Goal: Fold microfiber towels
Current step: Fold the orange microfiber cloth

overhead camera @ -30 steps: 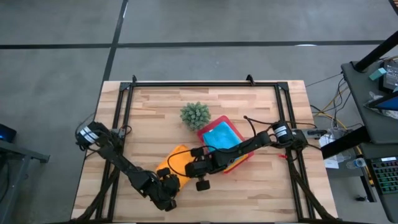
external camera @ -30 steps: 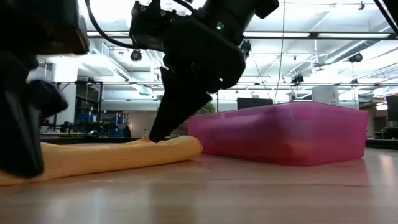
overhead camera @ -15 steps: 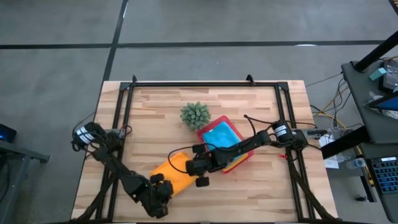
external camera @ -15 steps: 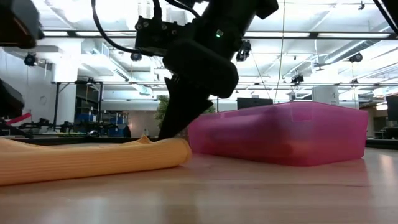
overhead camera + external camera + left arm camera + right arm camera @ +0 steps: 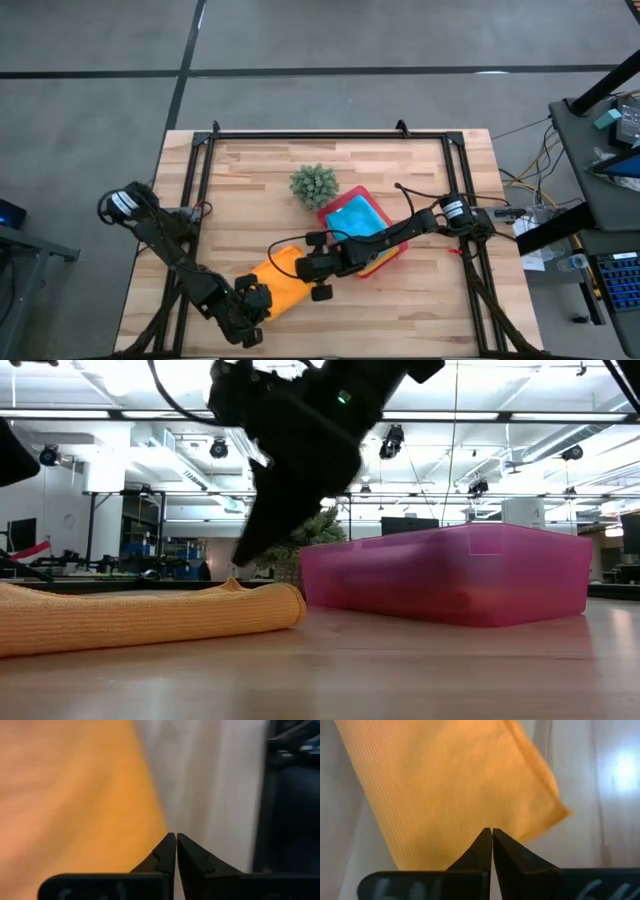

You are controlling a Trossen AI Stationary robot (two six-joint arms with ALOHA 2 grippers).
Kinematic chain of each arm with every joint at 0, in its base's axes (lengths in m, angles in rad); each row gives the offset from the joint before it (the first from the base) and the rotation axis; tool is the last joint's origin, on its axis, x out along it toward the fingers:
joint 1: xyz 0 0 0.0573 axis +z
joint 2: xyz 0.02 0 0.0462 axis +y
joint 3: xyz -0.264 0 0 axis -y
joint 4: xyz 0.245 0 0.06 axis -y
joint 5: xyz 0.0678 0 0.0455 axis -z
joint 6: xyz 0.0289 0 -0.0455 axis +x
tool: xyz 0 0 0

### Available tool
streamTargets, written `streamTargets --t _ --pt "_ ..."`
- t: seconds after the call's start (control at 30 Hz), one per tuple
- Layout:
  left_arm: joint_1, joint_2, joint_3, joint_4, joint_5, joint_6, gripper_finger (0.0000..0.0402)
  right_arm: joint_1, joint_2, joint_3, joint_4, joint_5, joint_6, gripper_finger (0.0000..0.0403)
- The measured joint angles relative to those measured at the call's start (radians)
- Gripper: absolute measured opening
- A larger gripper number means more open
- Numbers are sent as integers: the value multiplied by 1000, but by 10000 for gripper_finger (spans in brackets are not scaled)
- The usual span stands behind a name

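Pale wood planks make up my table (image 5: 420, 170), which fills the middle of the overhead frame inside a dark metal rail. Just right of centre sits the pink tray (image 5: 385, 256), with a light blue towel (image 5: 354, 219) lying in it; in the level view the tray is a translucent pink block at right centre (image 5: 450, 572). The orange towel (image 5: 281, 276) lies folded on the wood at lower centre, stretching down and left from the tray's lower left corner; seen level, it is a thick roll along the left (image 5: 150, 617). My right pincer (image 5: 297, 266) hangs over the towel's upper right end, fingers pressed shut on nothing, their tips (image 5: 491, 833) just above the cloth. My left pincer (image 5: 256, 300) is at the towel's lower left end, also shut and empty, with the orange edge beside its tips (image 5: 176, 838). The small spiky green plant (image 5: 314, 185) stands up and left of the tray.
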State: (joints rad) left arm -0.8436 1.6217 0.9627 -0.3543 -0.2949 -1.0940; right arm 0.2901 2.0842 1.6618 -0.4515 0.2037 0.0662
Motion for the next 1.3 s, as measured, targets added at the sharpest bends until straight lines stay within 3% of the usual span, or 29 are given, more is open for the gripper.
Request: streamTargets --t 0.17,0.33,0.57,0.7,0.83,1.03,1.3 --pt "0 -5 -13 -114 -55 -1 1 0 2 -20 153 -1 -8 9" --pt "0 24 -44 -110 -56 -1 1 0 30 -44 291 -1 -42 9" --pt "1 72 -57 -103 -49 -31 1 -3 84 -46 253 6 -51 9" --pt "-1 73 -62 -99 -14 -69 1 -2 83 -46 145 101 -28 9" --pt "-2 67 -66 -99 -2 -78 1 -5 74 -46 84 130 -7 9" --pt "-5 25 -64 -109 50 -78 1 -5 57 -47 52 137 -12 9" --pt "-5 -61 -65 -112 42 -71 1 -5 24 -47 79 137 -22 9"
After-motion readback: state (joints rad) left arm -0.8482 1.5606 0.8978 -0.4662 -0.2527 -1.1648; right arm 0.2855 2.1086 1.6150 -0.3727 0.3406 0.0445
